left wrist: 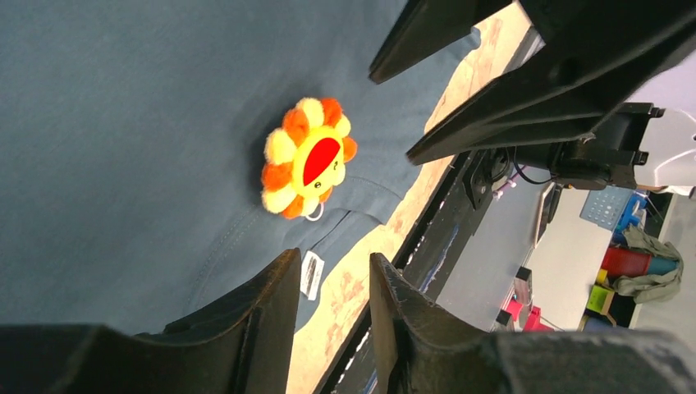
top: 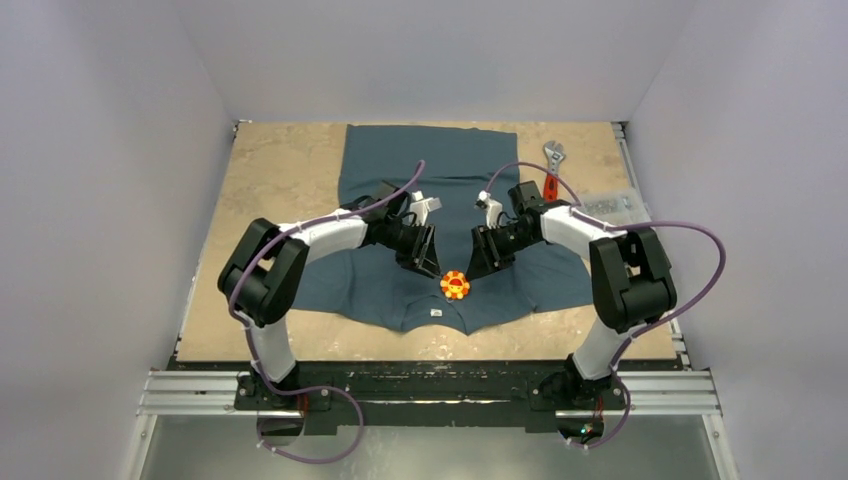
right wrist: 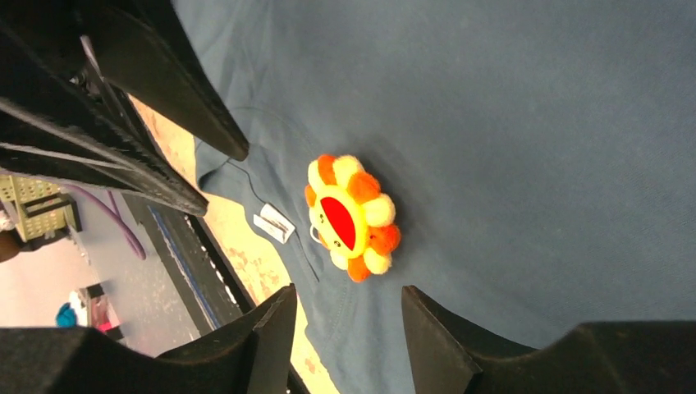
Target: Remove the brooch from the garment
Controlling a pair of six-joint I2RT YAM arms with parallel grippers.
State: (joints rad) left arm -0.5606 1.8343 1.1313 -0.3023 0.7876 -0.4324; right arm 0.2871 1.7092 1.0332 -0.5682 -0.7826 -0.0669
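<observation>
The brooch [top: 455, 285], a fluffy yellow-orange flower with a red centre, sits on the garment [top: 430, 170], a dark slate-blue T-shirt spread flat, just above its collar and white neck tag [top: 436, 313]. My left gripper [top: 425, 262] is open and empty just left of the brooch. My right gripper [top: 482, 262] is open and empty just right of it. In the left wrist view the brooch [left wrist: 308, 158] lies on the shirt [left wrist: 123, 123] beyond my open gripper [left wrist: 332, 258]. In the right wrist view the brooch [right wrist: 351, 215] lies on the shirt [right wrist: 533, 123] just beyond my open gripper [right wrist: 348, 294].
A wrench with a red handle [top: 552, 165] lies at the far right by the shirt. A clear bag [top: 610, 203] lies near the right edge. The tan tabletop [top: 280, 170] has walls on three sides. A black rail [top: 430, 375] runs along the near edge.
</observation>
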